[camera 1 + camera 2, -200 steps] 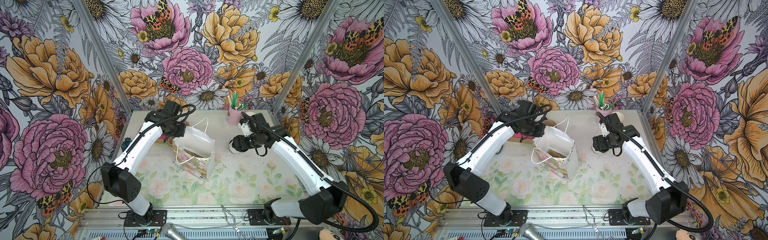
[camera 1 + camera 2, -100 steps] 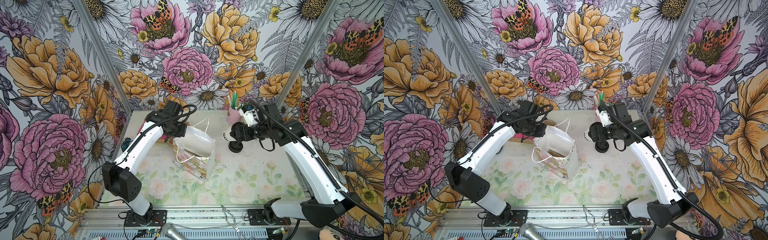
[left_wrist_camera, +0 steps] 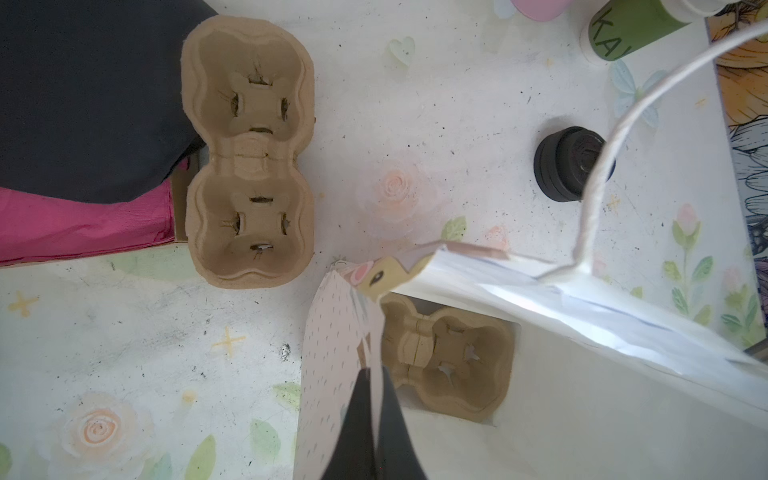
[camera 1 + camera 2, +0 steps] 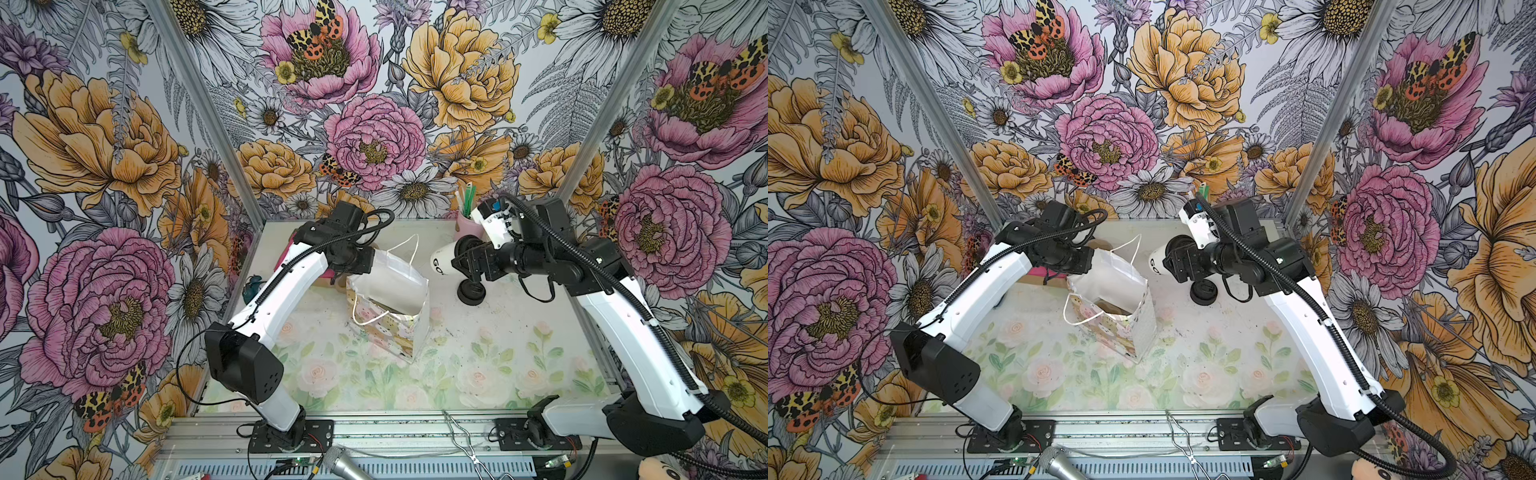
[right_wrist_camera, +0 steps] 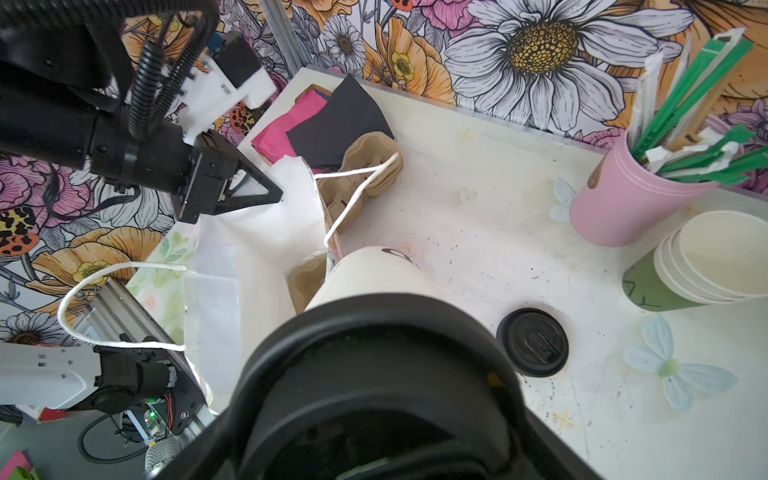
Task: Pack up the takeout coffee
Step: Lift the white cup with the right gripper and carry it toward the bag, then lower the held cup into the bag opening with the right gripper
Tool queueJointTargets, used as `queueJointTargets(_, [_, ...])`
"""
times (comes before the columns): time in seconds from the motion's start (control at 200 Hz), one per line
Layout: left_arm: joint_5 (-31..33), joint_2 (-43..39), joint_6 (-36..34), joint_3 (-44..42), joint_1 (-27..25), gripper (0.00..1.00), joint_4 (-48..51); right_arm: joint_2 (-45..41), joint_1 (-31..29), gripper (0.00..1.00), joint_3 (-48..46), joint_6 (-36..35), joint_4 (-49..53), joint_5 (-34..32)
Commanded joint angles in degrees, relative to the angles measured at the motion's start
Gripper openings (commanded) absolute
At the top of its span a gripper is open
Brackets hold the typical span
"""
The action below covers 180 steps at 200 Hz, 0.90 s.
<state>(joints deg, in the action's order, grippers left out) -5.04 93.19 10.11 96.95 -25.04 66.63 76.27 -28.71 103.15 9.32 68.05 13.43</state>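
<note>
Lids (image 4: 471, 292) near takeout coffee (image 4: 440, 262) clamped in right end effector (image 4: 463, 266); left (image 3: 372, 395) clamped on bag (image 4: 388, 286).

The bag (image 4: 390, 286) stands centrally on the table (image 4: 498, 353) (carrier (image 3: 446, 365) inside), takeout coffee (image 4: 441, 262) to its right, lid (image 4: 471, 293) farther right.

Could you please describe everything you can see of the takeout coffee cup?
The takeout coffee is a whitish paper cup with dark printed letters and a round black lid. The right gripper holds it near the lid, above the table, tipped nearly sideways, its base pointing toward the open gift bag.
</note>
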Motion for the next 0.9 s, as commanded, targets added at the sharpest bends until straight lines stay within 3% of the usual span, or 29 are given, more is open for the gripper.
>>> queueJointTargets(0.0, [-1.1,0.8,0.4,0.9,-0.6,0.00,-0.3,1.0,-1.4,0.88,2.3,-0.8,0.2,1.6])
queueJointTargets(0.896, [-0.7,-0.9,0.8,-0.1,-0.7,0.00,-1.4,16.0,-15.2,0.88,11.6,-2.4,1.2,-2.9])
